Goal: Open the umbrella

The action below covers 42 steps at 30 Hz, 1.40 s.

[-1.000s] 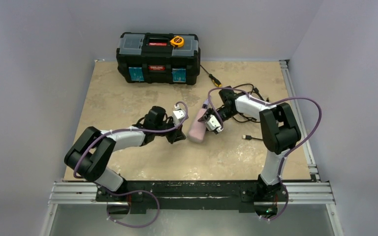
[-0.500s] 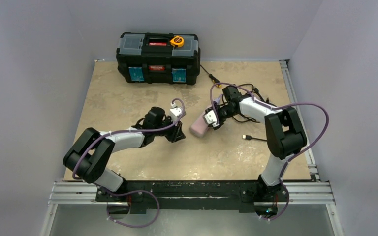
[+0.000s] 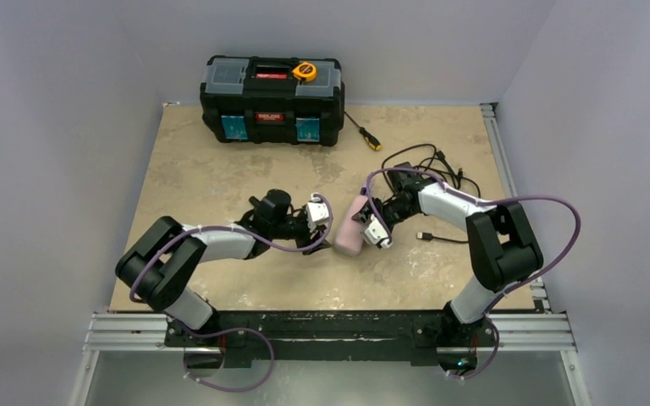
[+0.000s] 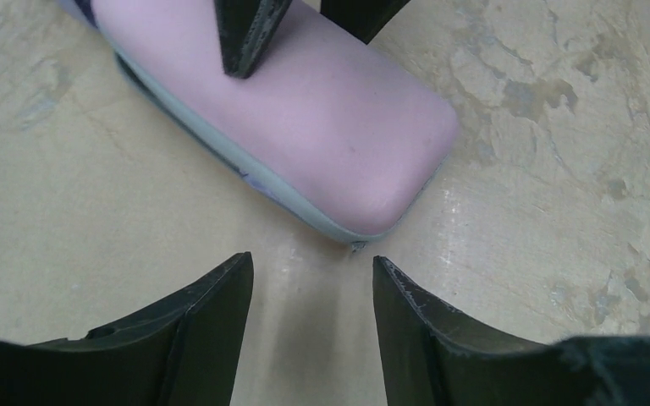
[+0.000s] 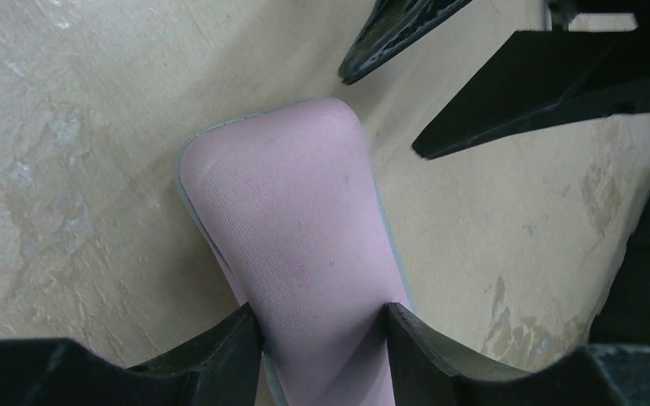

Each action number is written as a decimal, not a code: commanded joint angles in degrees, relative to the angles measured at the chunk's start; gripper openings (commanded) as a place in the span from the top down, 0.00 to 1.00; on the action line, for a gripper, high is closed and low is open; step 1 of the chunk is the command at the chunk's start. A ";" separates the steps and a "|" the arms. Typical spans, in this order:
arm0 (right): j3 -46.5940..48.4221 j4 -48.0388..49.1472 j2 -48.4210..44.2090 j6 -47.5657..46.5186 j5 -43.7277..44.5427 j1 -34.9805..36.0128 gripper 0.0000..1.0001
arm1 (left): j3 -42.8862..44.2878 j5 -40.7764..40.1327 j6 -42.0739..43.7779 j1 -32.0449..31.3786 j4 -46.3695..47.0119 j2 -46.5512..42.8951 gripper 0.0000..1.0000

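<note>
The folded umbrella [image 3: 349, 229] is a plump pale pink bundle with a grey seam, lying on the tan table [image 3: 220, 178] between the two arms. My right gripper [image 3: 366, 225] is shut on it: in the right wrist view both fingers press its sides [image 5: 296, 220] around the right gripper [image 5: 324, 309]. My left gripper [image 3: 327, 227] stands open just short of the umbrella's rounded end [image 4: 305, 127], apart from it, with only bare table in the left gripper [image 4: 311, 260]. The shaft and handle are hidden.
A black toolbox [image 3: 272, 100] with a yellow tape measure [image 3: 305, 71] on its lid stands at the back. A screwdriver [image 3: 364, 135] lies to its right. Black cables [image 3: 432, 162] are coiled behind the right arm. Metal rails [image 3: 516, 211] border the table.
My left gripper has gone from shut to open and swung right, up to the umbrella's end. My right gripper kept its hold and shifted the umbrella slightly right and nearer.
</note>
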 commanded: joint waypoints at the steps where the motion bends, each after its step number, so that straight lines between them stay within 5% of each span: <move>1: -3.16 -1.40 -1.51 -1.24 0.85 0.83 0.72 | -0.70 1.71 3.99 -2.99 8.77 4.90 0.48; 10: -2.80 -1.83 -1.48 -0.30 1.40 0.87 0.73 | -1.31 1.17 2.31 -5.27 11.67 7.73 0.53; 19: -1.78 -1.41 -0.66 1.03 1.27 0.73 0.74 | -2.64 2.73 -2.07 -7.03 11.34 6.10 0.96; 24: -1.28 1.47 -1.05 7.27 2.34 0.83 0.79 | -2.94 1.23 -7.18 -7.19 7.05 2.97 1.00; 30: -0.46 6.71 -1.42 23.70 6.02 1.68 0.85 | -3.40 -1.92 -16.64 -7.58 6.75 1.12 1.00; 37: 3.25 16.65 -0.19 55.02 13.83 4.42 0.93 | 0.20 -13.36 -29.50 -4.42 7.24 4.58 1.00; 42: 4.76 19.78 0.75 70.80 18.98 5.36 0.96 | 2.48 -11.67 -28.77 -1.56 5.34 3.97 1.00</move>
